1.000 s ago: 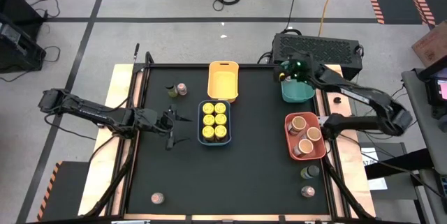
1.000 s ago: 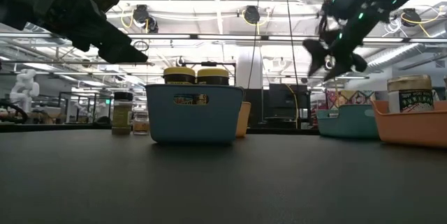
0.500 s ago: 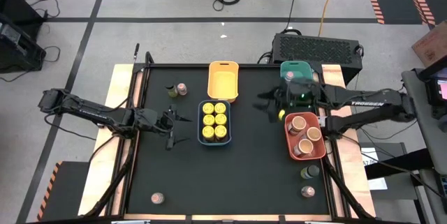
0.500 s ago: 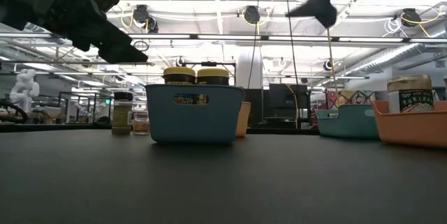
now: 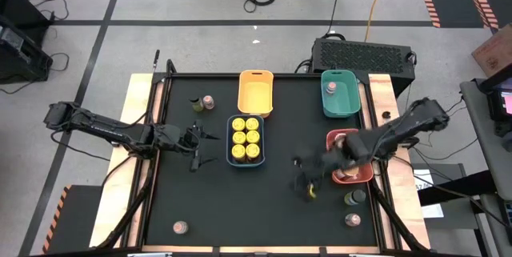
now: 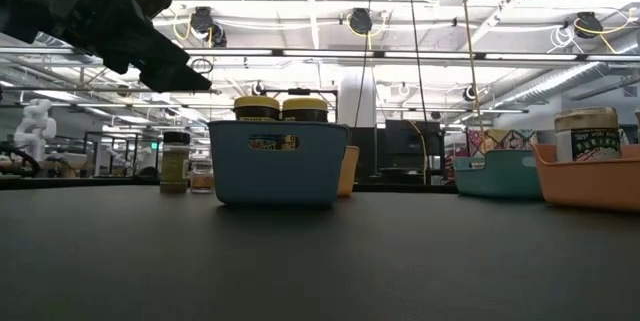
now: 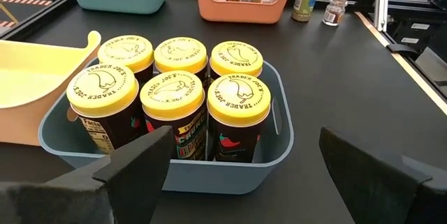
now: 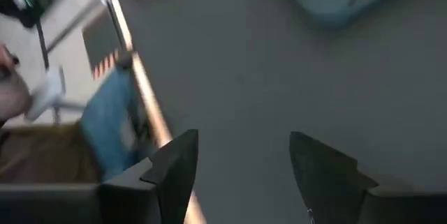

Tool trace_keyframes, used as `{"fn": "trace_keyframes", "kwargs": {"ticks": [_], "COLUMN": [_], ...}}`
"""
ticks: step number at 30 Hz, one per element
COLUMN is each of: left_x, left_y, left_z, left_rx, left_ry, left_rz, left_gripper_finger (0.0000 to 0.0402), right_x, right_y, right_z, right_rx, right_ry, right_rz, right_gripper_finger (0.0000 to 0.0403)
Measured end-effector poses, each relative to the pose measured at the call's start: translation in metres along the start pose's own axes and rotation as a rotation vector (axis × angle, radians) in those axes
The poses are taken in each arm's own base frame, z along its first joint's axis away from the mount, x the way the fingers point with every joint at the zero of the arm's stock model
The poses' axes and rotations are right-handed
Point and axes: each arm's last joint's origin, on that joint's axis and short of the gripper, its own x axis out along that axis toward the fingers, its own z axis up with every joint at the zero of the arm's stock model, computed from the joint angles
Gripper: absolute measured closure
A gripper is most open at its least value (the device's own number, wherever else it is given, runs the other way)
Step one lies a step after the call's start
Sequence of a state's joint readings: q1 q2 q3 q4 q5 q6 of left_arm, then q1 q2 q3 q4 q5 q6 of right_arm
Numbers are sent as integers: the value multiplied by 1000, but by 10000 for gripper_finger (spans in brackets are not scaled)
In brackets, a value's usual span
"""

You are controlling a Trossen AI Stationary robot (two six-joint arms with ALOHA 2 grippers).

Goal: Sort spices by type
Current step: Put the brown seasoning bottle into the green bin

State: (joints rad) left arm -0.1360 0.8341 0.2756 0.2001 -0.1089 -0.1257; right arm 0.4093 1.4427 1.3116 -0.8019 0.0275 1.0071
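Six yellow-lidded jars point(image 5: 246, 137) stand in the blue tray point(image 5: 261, 146), which also shows in the left wrist view point(image 7: 283, 137). One small jar point(image 5: 330, 87) lies in the green tray point(image 5: 342, 105). Peach-topped tubs point(image 5: 346, 142) stand in the red tray point(image 5: 330, 141), partly hidden by my right arm. Loose jars stand at the far left point(image 5: 208, 101), near left point(image 5: 179, 226) and near right point(image 5: 353, 198). My left gripper point(image 5: 204, 138) is open and empty, just left of the blue tray. My right gripper point(image 5: 304, 178), blurred, is open and empty point(image 8: 243, 140) above the table, left of the red tray.
An empty yellow tray point(image 5: 256, 91) stands at the far middle, beside the blue tray. A dark jar point(image 5: 194, 104) and a pinkish jar point(image 5: 351, 220) stand loose. Bare black table lies in the near middle. A black box point(image 5: 364, 53) sits beyond the far right edge.
My right gripper has swept fast from over the green tray at the far right toward the near edge, past the red tray, to the table's middle right. A small jar now shows in the green tray where the gripper stood.
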Motion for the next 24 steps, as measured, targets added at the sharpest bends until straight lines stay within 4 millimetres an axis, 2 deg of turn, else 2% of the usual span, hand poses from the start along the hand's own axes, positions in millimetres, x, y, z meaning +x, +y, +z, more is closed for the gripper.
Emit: {"fn": "trace_keyframes", "kwargs": {"ticks": [4, 8, 12, 16, 20, 24], "left_x": [0, 0, 0, 0, 0, 0], "left_y": [0, 0, 0, 0, 0, 0], "left_z": [0, 0, 0, 0, 0, 0], "left_rx": [0, -1, -8, -26, -26, -26], "left_ry": [0, 0, 0, 0, -1, 0], "left_rz": [0, 0, 0, 0, 0, 1], "left_gripper_finger": [39, 39, 39, 39, 39, 39], "right_x": [21, 31, 25, 16, 8, 2], "right_y": [15, 18, 16, 17, 19, 15], "right_z": [-36, -73, -102, -125, -143, -155], "right_rx": [152, 192, 226, 328, 408, 455], "right_ry": [207, 329, 382, 441, 482, 471], "right_rz": [-40, -182, -331, -404, -457, -544], "right_gripper_finger": [188, 188, 188, 188, 179, 150]}}
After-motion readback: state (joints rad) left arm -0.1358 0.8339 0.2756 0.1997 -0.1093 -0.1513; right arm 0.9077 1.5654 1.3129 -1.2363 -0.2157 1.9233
